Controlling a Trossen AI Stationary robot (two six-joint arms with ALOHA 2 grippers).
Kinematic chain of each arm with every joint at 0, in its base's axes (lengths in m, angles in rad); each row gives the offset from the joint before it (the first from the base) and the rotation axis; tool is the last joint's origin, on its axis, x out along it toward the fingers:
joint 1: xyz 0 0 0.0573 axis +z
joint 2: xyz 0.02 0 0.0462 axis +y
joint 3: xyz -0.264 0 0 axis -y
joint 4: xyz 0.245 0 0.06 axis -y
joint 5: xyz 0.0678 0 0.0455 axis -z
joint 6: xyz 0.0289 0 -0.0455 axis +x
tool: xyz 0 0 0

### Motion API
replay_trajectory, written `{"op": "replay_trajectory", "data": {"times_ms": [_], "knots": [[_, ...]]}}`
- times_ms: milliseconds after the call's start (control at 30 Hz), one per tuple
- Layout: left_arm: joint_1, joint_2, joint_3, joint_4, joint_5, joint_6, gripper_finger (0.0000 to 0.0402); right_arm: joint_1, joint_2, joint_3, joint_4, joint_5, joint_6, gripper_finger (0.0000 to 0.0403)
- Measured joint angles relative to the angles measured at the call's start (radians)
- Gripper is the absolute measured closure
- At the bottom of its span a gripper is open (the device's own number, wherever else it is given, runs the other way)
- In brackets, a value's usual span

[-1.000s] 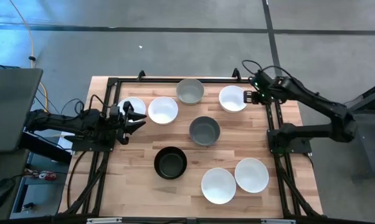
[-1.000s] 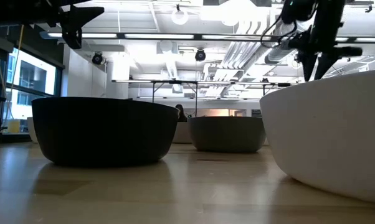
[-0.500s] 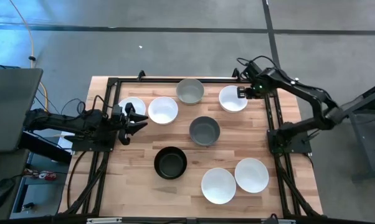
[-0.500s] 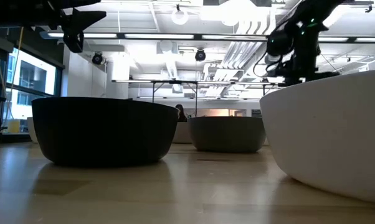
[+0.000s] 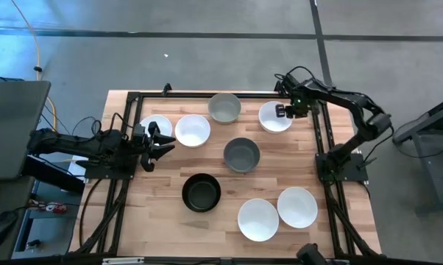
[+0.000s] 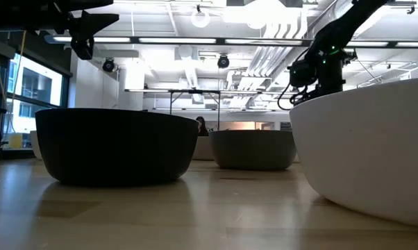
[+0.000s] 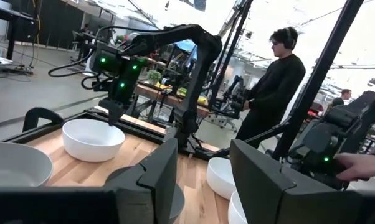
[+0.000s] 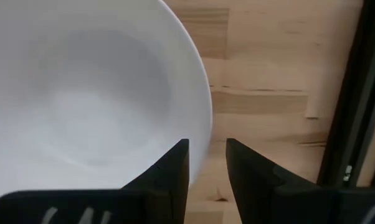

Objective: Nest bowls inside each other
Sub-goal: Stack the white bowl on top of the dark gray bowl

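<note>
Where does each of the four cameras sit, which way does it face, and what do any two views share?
High view: above the table, looking straight down; both arms show.
Low view: at tabletop height, level past the black bowl into the room; arms enter from above.
Left wrist view: on the left arm, over the left gripper, across the table toward a person.
Right wrist view: on the right arm, down past the right gripper straddling a white bowl's rim.
Shared: that white bowl appears in the high and both wrist views.
</note>
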Motion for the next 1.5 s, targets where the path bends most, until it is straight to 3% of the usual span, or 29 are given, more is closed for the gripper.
{"op": "replay_trajectory", "data": {"times_ms": [367, 633, 1500], "knots": [[0.000, 0.000, 0.000, 0.000, 0.000, -0.018, 0.0265, -0.055, 0.016, -0.001, 0.028, -0.008, -0.036, 0.0306], [0.000, 0.000, 0.000, 0.000, -0.003, -0.018, 0.0265, -0.088, 0.016, -0.001, 0.102, -0.132, -0.091, 0.0306], [0.000, 0.000, 0.000, -0.001, -0.011, -0.009, 0.0265, -0.132, 0.015, -0.002, 0.092, -0.132, -0.122, 0.0306]]}}
